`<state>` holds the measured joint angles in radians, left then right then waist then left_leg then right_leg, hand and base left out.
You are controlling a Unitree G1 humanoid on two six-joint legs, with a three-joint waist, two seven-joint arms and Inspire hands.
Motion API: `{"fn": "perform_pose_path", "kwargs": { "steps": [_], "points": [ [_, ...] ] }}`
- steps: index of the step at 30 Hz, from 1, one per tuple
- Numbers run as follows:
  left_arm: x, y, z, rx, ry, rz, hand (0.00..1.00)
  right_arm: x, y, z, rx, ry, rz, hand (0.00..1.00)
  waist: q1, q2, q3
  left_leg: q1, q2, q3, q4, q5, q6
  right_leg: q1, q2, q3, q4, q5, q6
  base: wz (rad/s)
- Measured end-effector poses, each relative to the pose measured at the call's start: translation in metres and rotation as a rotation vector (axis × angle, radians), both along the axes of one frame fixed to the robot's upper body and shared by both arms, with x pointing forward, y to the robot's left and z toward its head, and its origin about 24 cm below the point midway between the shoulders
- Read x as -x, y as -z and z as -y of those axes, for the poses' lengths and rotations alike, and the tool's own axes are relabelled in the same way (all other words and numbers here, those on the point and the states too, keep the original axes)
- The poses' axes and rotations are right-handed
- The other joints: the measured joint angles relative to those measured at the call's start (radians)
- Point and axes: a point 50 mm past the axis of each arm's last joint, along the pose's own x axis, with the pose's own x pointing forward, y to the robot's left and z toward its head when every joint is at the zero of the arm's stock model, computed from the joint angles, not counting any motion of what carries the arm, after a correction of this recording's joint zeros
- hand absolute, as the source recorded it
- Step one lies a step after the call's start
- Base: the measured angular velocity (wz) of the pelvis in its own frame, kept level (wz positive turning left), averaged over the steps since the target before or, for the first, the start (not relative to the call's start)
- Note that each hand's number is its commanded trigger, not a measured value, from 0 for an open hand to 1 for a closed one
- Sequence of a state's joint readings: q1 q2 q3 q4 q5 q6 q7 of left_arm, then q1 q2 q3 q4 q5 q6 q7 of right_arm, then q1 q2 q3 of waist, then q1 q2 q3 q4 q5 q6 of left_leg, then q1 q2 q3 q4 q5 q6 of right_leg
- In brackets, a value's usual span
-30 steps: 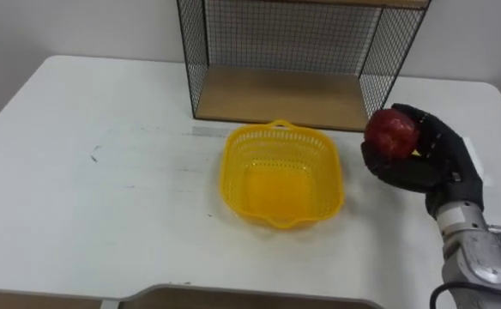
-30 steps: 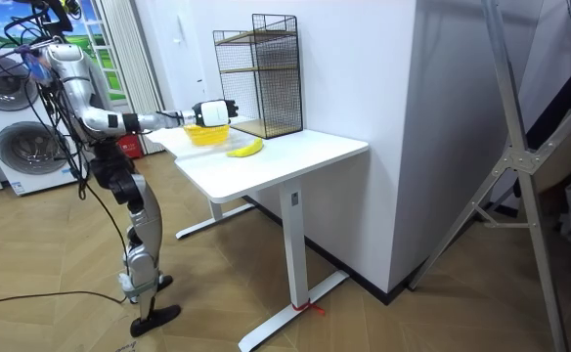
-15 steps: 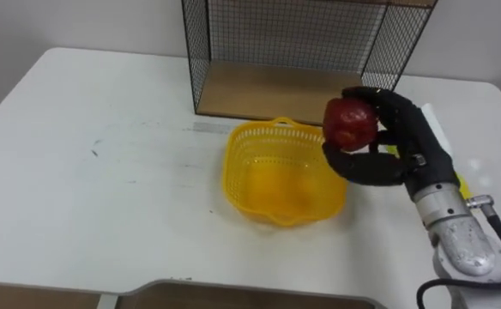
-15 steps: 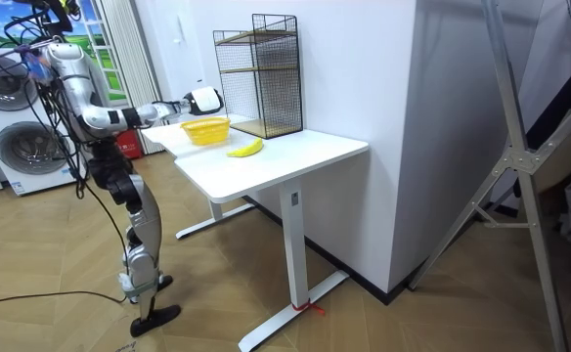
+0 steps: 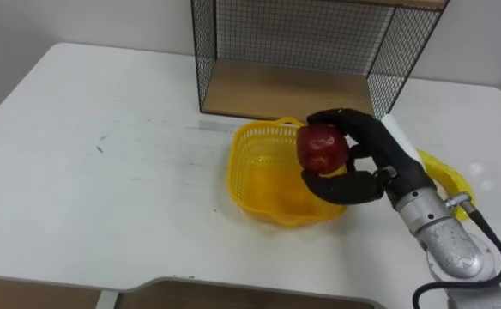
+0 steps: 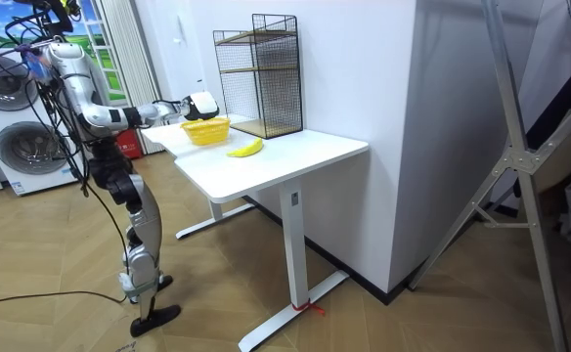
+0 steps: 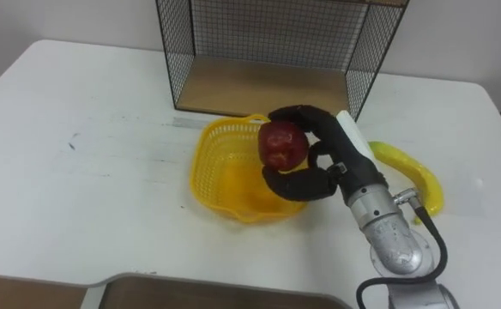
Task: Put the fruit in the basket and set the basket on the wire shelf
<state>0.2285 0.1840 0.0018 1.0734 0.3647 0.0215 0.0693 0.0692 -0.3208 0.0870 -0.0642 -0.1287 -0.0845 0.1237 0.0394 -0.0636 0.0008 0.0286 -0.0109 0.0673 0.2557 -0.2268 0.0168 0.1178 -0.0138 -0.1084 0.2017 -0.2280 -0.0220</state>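
Because the apple [image 5: 322, 148] is meant to drop inside, the right robot hand [image 5: 377, 163] is holding it, curled round it, just over the right rim of the basket [image 5: 249, 146], which is sitting on the table [image 5: 105, 197] before the shelf [image 5: 285, 90].

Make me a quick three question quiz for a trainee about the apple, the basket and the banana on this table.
1. True or false: the yellow basket stands on the wire shelf.
2. Fill in: the banana lies on the table to the robot's ____ of the basket.
3. The right hand is curled round: A the banana, B the red apple, C the basket's handle.
Key: 1 false, it stands on the table before the shelf; 2 right; 3 B.
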Motion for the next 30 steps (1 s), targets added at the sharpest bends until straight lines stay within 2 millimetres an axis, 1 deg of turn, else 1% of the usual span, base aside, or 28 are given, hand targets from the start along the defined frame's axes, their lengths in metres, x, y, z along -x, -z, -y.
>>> {"fn": "perform_pose_path", "kwargs": {
  "steps": [10, 14, 16, 18, 22, 27, 30],
  "points": [
    [0.0, 0.0, -0.001, -0.001, 0.012, -0.003, 0.0, 0.0, -0.003, -0.001, -0.007, -0.005, 0.014, 0.0, 0.001, 0.003, 0.0021, 0.004, 0.0, 0.0, 0.0, 0.0, 0.0, 0.0, 0.0, -0.001, 0.0, 0.0, 0.0, 0.0],
    [0.001, 0.0, 0.0, 0.0, 0.013, -0.009, 0.0, 0.0, -0.005, 0.001, -0.072, 0.015, 0.017, 0.0, -0.002, 0.004, 0.0034, 0.009, 0.0, 0.001, -0.001, 0.001, 0.001, 0.005, -0.001, 0.0, 0.0, 0.0, 0.0, 0.0],
    [0.005, 0.0, -0.001, 0.0, 0.009, -0.018, 0.0, -0.001, -0.007, 0.005, -0.108, 0.044, 0.028, 0.0, -0.003, 0.004, 0.0039, 0.007, -0.001, -0.002, 0.001, 0.001, 0.001, 0.005, -0.001, -0.007, 0.0, 0.0, 0.0, 0.04],
    [0.003, 0.0, -0.002, -0.005, -0.001, -0.01, 0.0, -0.002, -0.011, 0.015, -0.177, 0.092, 0.044, 0.0, -0.009, 0.002, 0.0042, 0.0, -0.002, -0.014, 0.005, 0.0, 0.001, 0.004, -0.003, -0.023, 0.0, 0.0, 0.0, 0.14],
    [0.008, 0.0, -0.003, -0.006, -0.009, -0.022, 0.0, -0.002, -0.017, 0.029, -0.252, 0.162, 0.075, 0.0, -0.011, 0.002, 0.0047, 0.001, -0.001, -0.016, 0.006, 0.001, 0.001, 0.009, -0.002, -0.026, -0.004, 0.0, 0.0, 0.02],
    [0.019, -0.001, -0.009, -0.022, -0.07, -0.033, 0.0, 0.0, -0.025, 0.05, -0.353, 0.281, 0.129, 0.0, -0.033, -0.002, 0.005, 0.007, -0.002, -0.016, 0.01, 0.0, 0.001, 0.021, -0.002, -0.03, -0.016, 0.002, 0.001, 0.01],
    [0.022, -0.002, -0.011, -0.032, -0.085, -0.032, 0.0, 0.001, -0.028, 0.058, -0.385, 0.341, 0.154, 0.0, -0.037, -0.002, 0.0046, 0.014, -0.002, -0.014, 0.001, 0.0, 0.001, 0.02, -0.002, -0.029, -0.016, 0.001, 0.001, -0.01]
  ]
}}
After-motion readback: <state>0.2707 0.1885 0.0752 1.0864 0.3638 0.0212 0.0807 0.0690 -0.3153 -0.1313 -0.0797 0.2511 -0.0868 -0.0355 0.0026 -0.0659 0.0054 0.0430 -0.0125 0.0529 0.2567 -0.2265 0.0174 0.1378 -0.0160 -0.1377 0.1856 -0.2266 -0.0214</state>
